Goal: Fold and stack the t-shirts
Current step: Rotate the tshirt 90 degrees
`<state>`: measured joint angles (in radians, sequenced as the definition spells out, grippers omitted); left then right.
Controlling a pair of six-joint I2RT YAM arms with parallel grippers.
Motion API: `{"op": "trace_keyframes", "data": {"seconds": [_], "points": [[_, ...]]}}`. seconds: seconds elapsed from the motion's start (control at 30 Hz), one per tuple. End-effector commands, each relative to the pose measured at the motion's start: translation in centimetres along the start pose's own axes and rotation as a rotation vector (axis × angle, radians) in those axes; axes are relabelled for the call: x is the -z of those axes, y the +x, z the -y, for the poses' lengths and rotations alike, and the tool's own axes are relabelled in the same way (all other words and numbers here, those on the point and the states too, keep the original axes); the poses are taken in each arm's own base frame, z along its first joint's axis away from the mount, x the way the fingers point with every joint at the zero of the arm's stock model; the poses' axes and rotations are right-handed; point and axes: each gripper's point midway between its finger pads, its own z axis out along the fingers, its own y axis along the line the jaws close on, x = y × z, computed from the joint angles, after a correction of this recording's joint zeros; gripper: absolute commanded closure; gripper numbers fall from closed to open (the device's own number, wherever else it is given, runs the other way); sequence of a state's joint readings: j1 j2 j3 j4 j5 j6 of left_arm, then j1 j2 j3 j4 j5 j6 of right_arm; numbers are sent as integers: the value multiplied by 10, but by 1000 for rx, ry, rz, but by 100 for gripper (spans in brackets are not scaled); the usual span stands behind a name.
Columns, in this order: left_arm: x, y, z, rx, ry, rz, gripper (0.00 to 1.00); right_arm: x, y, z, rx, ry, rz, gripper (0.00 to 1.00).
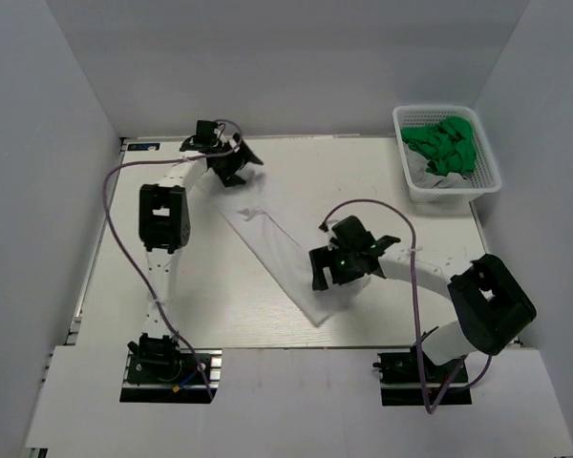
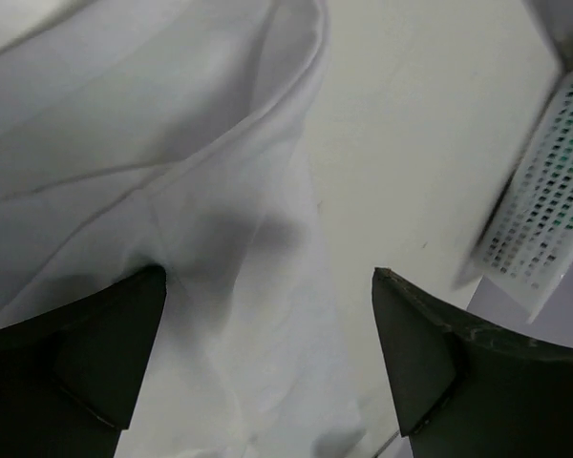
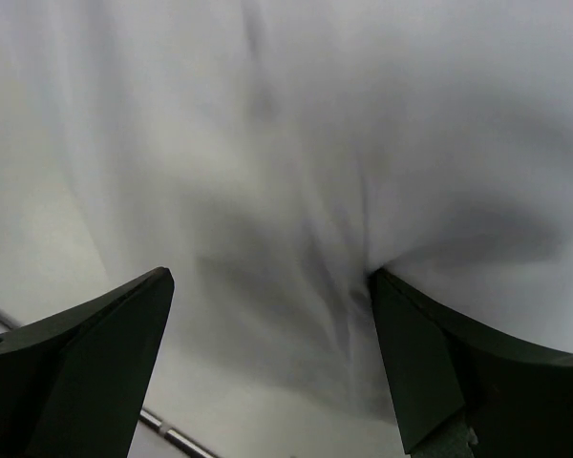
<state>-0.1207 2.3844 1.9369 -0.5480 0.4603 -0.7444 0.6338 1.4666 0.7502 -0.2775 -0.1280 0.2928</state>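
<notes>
**Item 1, white t-shirt** (image 1: 272, 256). It lies on the table (image 1: 172, 315) as a long, narrow diagonal band. The far end is by the left arm and the near end is under the right arm. I read it as already folded lengthwise. My left wrist view shows wrinkles and a stitched edge.

**Item 2, left gripper** (image 1: 231, 170). The fingers are spread wide and hold nothing. It sits at the band's far end, with cloth below and between the fingers.

**Item 3, right gripper** (image 1: 342, 267). The fingers are wide apart and empty. It sits over the near end, and white cloth fills its wrist view.

**Item 4, green t-shirts** (image 1: 444, 143). They are bunched in the white mesh basket (image 1: 413, 179) at the far right corner, well apart from the work. Some pale cloth lies under them, but I cannot tell what kind.

**Step in hand, as I judge it.** I am folding the white shirt, and no stack has been started.

**Next move calls for:**
- lowering each gripper onto its own end of the band;
- pinching through all the layers;
- turning the band so that it lies straight from front to back.
</notes>
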Motion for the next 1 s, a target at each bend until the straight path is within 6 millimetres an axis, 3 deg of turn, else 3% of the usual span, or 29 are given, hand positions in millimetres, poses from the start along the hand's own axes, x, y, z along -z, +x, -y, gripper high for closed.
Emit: {"op": "trace_keyframes", "data": {"seconds": [0.0, 0.03, 0.07, 0.1, 0.13, 0.17, 0.2, 0.27, 0.3, 0.37, 0.47, 0.53, 0.63, 0.8, 0.83, 0.87, 0.93, 0.97], "points": [[-65, -11, 13, -34, 10, 18, 0, -2, 44, -59, 109, -179, -141, 10], [-96, 1, 4, -25, 16, -11, 0, -5, 49, -66, 130, -191, -164, 10], [-102, -4, 21, -1, 63, 9, 0, -3, 39, -80, 165, -218, -150, 10], [-109, -7, 21, 18, 85, 26, 0, -3, 46, -95, 218, -268, -173, 10], [-116, -6, 45, -19, 172, 61, 0, -9, 59, -104, 252, -293, -225, 10], [-127, 0, 38, -2, 165, 71, 0, -6, 54, -122, 292, -360, -223, 10], [-128, -6, 41, 22, 181, 98, 0, -6, 62, -132, 332, -388, -240, 10], [-131, -7, 70, -27, 239, 136, 0, -16, 75, -146, 385, -408, -279, 10], [-140, -9, 63, -23, 225, 149, 0, -18, 76, -152, 397, -419, -272, 10], [-142, -14, 74, -44, 252, 186, 0, -22, 87, -161, 431, -438, -299, 10], [-147, -9, 76, -49, 276, 195, 0, -23, 96, -170, 459, -452, -309, 10], [-150, 2, 75, -68, 274, 163, 0, -26, 91, -167, 489, -405, -279, 10], [-141, 6, 78, -92, 236, 165, 0, -21, 76, -163, 518, -326, -240, 10], [-87, -20, 125, -163, 242, 258, 0, -3, 53, -169, 559, -294, -142, 10], [-64, -34, 140, -165, 257, 299, 0, 2, 52, -169, 559, -288, -140, 10], [-52, -36, 148, -182, 264, 309, 0, 7, 45, -170, 559, -272, -116, 10], [-26, -53, 150, -178, 250, 353, 0, 22, 36, -178, 551, -278, -64, 10], [3, -59, 170, -211, 272, 391, 0, 23, 27, -176, 545, -250, -27, 10]]}}
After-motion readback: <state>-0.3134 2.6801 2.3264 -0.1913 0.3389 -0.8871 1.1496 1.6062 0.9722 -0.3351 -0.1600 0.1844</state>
